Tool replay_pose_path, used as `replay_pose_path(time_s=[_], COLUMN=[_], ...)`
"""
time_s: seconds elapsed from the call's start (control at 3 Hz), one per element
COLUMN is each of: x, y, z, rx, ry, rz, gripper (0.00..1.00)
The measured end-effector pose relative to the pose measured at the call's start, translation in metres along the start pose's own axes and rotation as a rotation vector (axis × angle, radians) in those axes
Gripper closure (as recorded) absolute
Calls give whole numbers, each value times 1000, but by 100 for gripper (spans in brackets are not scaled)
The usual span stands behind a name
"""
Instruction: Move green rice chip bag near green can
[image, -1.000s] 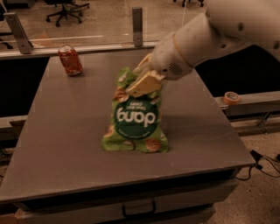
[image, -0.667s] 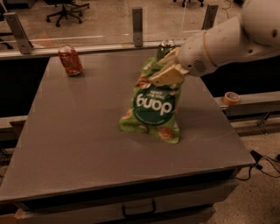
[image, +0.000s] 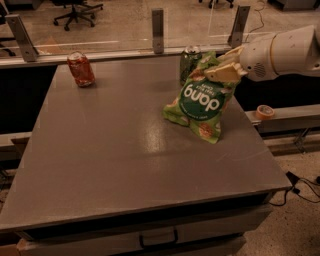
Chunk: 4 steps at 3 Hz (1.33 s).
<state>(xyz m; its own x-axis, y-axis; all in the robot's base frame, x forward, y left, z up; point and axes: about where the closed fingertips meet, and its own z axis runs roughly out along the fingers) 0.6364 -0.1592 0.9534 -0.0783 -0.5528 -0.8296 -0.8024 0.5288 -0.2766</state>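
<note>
The green rice chip bag (image: 201, 102) hangs upside down at the right back of the table, its lower corner touching or just above the tabletop. My gripper (image: 223, 70) comes in from the right and is shut on the bag's top edge. The green can (image: 189, 63) stands upright at the table's back edge, right behind the bag and partly hidden by it.
A red-orange can (image: 81, 69) stands at the table's back left. The grey table (image: 115, 155) has a drawer handle (image: 157, 238) in its front. A glass barrier with posts (image: 158, 22) runs behind the table. A tape roll (image: 264, 111) lies on a ledge to the right.
My gripper has carried the bag from the table's middle to the right and back, beside the green can.
</note>
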Motion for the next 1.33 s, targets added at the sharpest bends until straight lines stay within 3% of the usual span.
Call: replay_pose_path(time_s=[0.67,1.0,1.33], x=[28,37,44], y=[-58,-67,-67], z=[3,10,18], rx=[160,218,252], ry=[-122,-180,-184], rz=[107,154,185], gripper=[100,100,82])
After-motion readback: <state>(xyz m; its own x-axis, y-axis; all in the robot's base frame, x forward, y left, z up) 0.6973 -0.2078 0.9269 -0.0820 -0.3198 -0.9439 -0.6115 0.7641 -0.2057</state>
